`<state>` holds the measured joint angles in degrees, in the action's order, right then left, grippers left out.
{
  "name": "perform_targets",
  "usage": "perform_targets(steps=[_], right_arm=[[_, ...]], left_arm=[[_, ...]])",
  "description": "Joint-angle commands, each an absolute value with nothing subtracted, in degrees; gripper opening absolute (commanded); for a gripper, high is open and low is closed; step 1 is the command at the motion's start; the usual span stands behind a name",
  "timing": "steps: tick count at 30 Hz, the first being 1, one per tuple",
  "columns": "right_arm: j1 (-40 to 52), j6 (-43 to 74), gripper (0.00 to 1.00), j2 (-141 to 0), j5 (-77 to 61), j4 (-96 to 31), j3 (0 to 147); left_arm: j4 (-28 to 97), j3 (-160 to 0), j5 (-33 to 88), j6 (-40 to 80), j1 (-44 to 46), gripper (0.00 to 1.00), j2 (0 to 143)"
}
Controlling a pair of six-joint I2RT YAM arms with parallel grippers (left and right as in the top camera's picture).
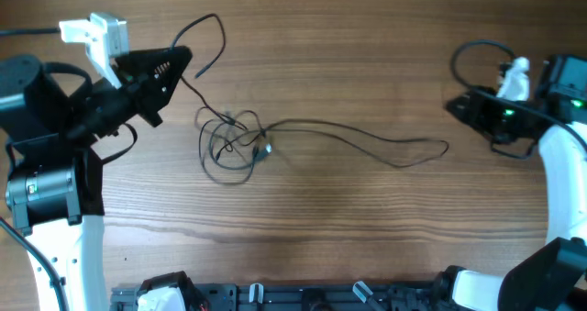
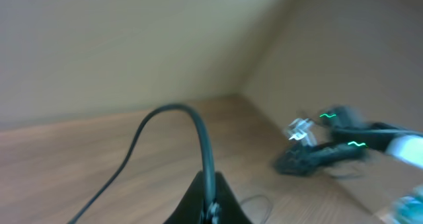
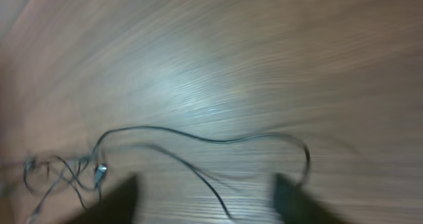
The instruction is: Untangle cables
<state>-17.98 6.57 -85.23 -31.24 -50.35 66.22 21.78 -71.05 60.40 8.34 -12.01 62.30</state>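
Thin black cables lie in a tangle point(image 1: 231, 146) on the wooden table left of centre, with a small silvery plug point(image 1: 265, 149) in it. One long strand point(image 1: 367, 144) runs right from the tangle to a loop end near the right arm. My left gripper point(image 1: 182, 61) is shut on a cable point(image 2: 198, 128) that arches up and away from the jaws; its free end point(image 1: 200, 74) hangs nearby. My right gripper point(image 3: 205, 197) is open and empty, raised above the table at the far right point(image 1: 459, 106), with the long strand point(image 3: 211, 139) and tangle point(image 3: 66, 171) below it.
The wooden table point(image 1: 348, 210) fills the view. Arm bases and a dark rail point(image 1: 303, 297) sit along the front edge. The right arm point(image 2: 330, 148) shows blurred in the left wrist view, with its own thicker wire looping behind it point(image 1: 472, 54).
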Motion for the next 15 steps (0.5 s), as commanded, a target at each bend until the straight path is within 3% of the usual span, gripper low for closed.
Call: perform_targets(steps=[1, 8, 15], right_arm=[[-11.92, 3.62, 0.89, -86.04, -33.89, -50.5, 69.17], [-1.17, 3.97, 0.89, -86.04, -45.76, -46.63, 72.64], [5.89, 9.63, 0.89, -86.04, -49.76, -38.59, 72.64]], left_arm=[[18.79, -71.07, 73.25, 16.08, -10.5, 0.04, 61.84], [11.75, -71.07, 72.14, 27.92, -10.02, 0.04, 63.33], [-24.1, -71.07, 65.91, 62.06, -10.02, 0.04, 63.66]])
